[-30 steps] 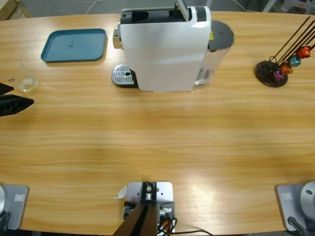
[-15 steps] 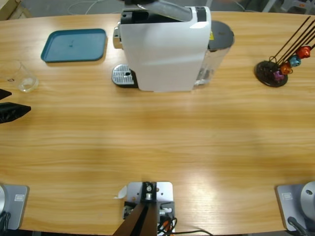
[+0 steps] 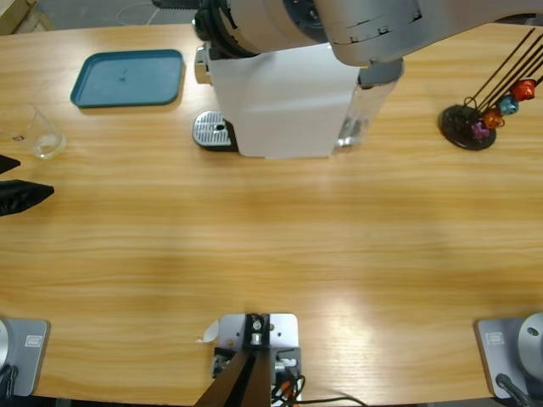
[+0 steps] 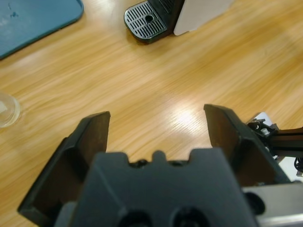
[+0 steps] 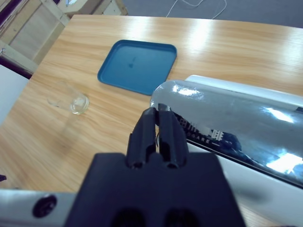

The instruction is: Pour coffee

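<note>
A clear glass tumbler (image 3: 39,136) stands at the table's left end; no coffee shows in it. My left gripper (image 3: 34,176) hovers just in front of it, jaws open and empty. In the left wrist view the left gripper (image 4: 156,118) spreads wide over bare wood, with the tumbler (image 4: 6,109) at the left edge. A white coffee machine (image 3: 280,106) stands at the back centre, and the right arm (image 3: 339,21) covers its top. My right gripper (image 5: 158,113) is shut, its tips against the end of the machine's silver lever (image 5: 227,127).
A teal tray (image 3: 127,78) lies at the back left. The machine's round drip grate (image 3: 212,131) sticks out on its left side. A black wire stand with shiny coloured capsules (image 3: 484,119) sits at the right end.
The right arm has swung in from the top and now covers the machine's top. The lever went from upright to lying flat. The left gripper has barely shifted.
</note>
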